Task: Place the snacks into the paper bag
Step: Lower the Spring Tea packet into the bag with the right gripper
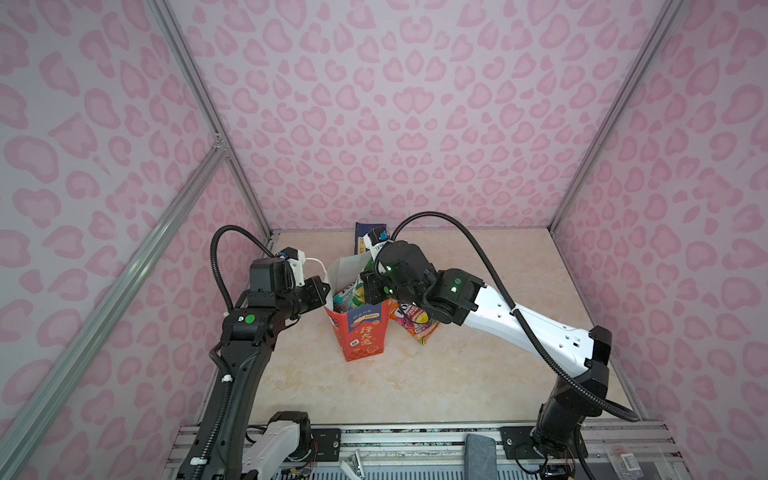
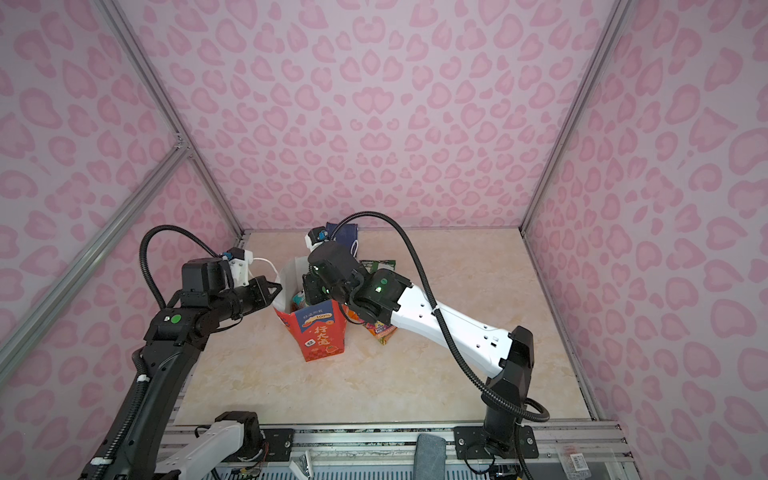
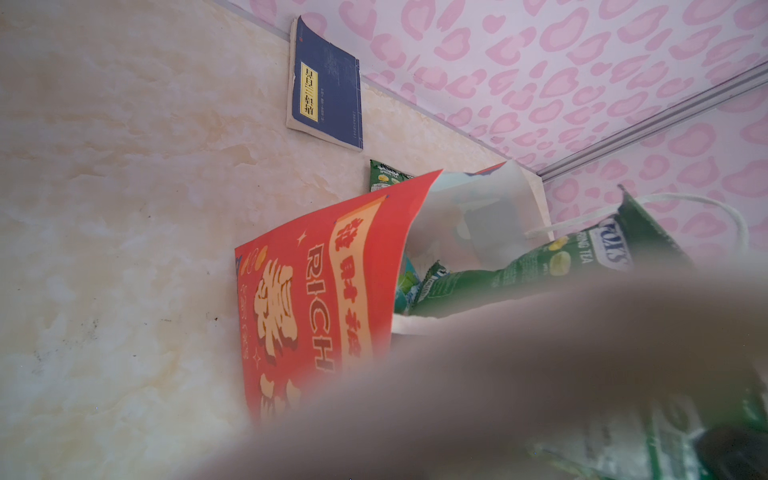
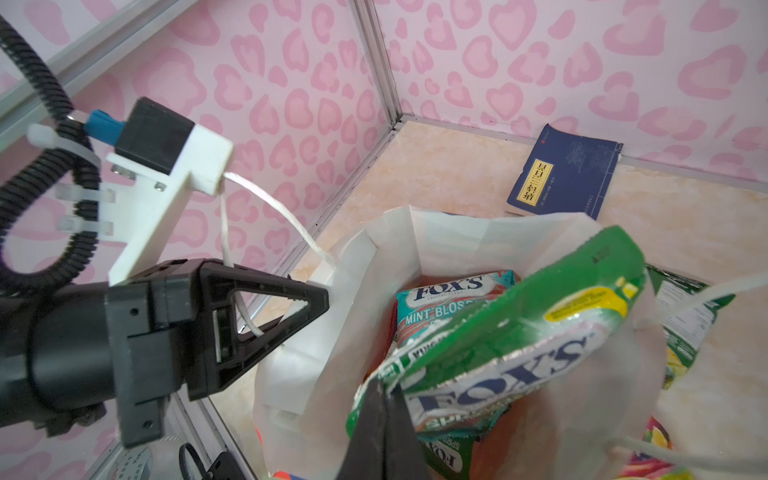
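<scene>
The paper bag (image 4: 457,237) holds a teal packet (image 4: 449,299). The right hand (image 4: 384,395), clamped shut on a green packet (image 4: 540,316), holds it in the bag's mouth. The left hand (image 4: 320,297) pinches the bag's rim.

Green packet (image 3: 582,257) juts from red paper bag (image 3: 332,270)

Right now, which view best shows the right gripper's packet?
Right wrist view: the green packet, pinched in the right gripper, looms over the paper bag. Left wrist view shows it partly; in both top views the arm mostly hides it.
</scene>
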Action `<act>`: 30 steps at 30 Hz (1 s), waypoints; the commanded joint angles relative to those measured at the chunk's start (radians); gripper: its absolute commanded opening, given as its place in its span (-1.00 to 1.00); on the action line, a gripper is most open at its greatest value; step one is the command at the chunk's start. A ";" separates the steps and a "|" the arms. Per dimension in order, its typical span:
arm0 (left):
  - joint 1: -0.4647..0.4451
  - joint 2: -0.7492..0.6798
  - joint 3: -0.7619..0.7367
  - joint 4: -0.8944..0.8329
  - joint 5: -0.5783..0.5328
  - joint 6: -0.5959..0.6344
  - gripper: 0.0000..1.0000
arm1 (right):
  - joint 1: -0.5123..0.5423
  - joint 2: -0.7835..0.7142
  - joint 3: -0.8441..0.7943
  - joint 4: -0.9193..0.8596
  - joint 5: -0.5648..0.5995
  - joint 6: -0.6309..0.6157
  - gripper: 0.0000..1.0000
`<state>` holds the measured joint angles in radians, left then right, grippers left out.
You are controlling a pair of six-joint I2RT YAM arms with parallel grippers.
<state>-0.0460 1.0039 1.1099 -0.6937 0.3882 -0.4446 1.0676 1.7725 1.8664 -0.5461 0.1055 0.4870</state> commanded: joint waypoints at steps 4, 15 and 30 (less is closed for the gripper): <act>0.000 -0.008 0.001 0.081 0.021 0.001 -0.87 | 0.000 0.066 0.037 0.007 0.033 0.013 -1.00; 0.001 -0.012 0.001 0.079 0.021 0.003 -0.88 | -0.030 0.180 0.103 -0.009 0.003 0.045 -1.00; 0.001 -0.010 0.000 0.080 0.019 0.003 -0.88 | -0.052 0.279 0.177 -0.017 -0.018 0.102 -0.62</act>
<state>-0.0460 1.0039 1.1088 -0.6933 0.3874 -0.4446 1.0183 2.0315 2.0399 -0.5518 0.0948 0.5652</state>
